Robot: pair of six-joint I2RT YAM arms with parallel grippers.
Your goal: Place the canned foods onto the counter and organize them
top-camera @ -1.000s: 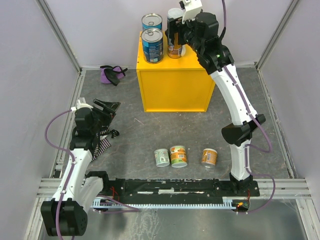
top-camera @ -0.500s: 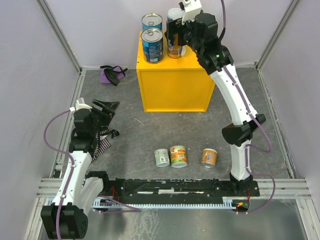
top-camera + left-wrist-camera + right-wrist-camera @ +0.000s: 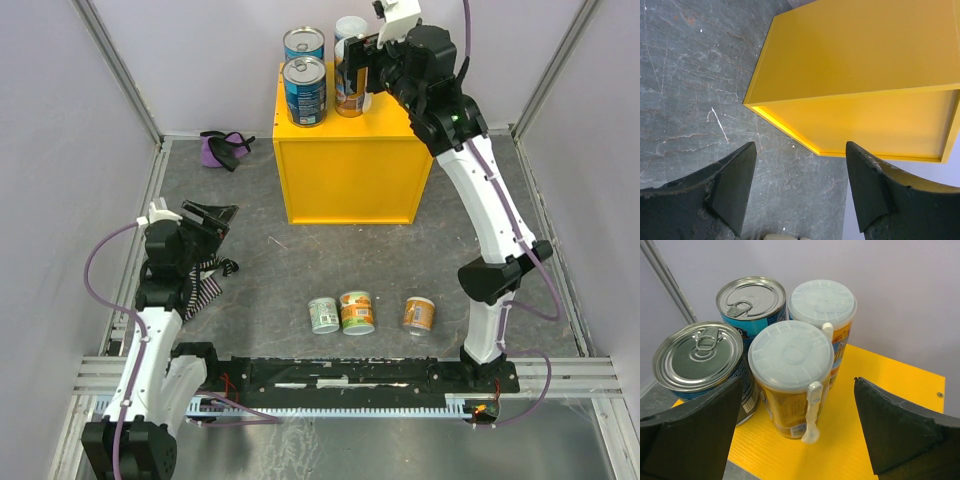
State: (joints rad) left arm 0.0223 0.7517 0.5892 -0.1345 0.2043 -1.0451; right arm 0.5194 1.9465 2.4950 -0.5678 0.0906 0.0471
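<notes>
The yellow counter (image 3: 345, 180) stands at the back middle. On its top are two blue cans (image 3: 306, 90) (image 3: 304, 44) and two tall orange cans with white spoons (image 3: 349, 98) (image 3: 350, 28). My right gripper (image 3: 362, 68) hovers open with a finger on each side of the nearer tall can, not touching it. In the right wrist view the gripper (image 3: 797, 382) is open, and the nearer tall can (image 3: 790, 375) stands free on the yellow top (image 3: 880, 390). A pale-green can (image 3: 323, 314) and two short orange cans (image 3: 356, 312) (image 3: 419, 313) lie on the floor. My left gripper (image 3: 205, 215) is open and empty; its view shows the counter (image 3: 855, 65).
A purple cloth bundle (image 3: 224, 147) lies at the back left corner. A striped cloth (image 3: 205, 285) lies under the left arm. Grey walls and metal rails close the workspace. The dark grey floor (image 3: 690, 100) runs between the left gripper and the counter.
My right gripper has drawn back up and to the right, away from the nearer tall orange can, which stays standing on the counter. The left arm shifted slightly.
</notes>
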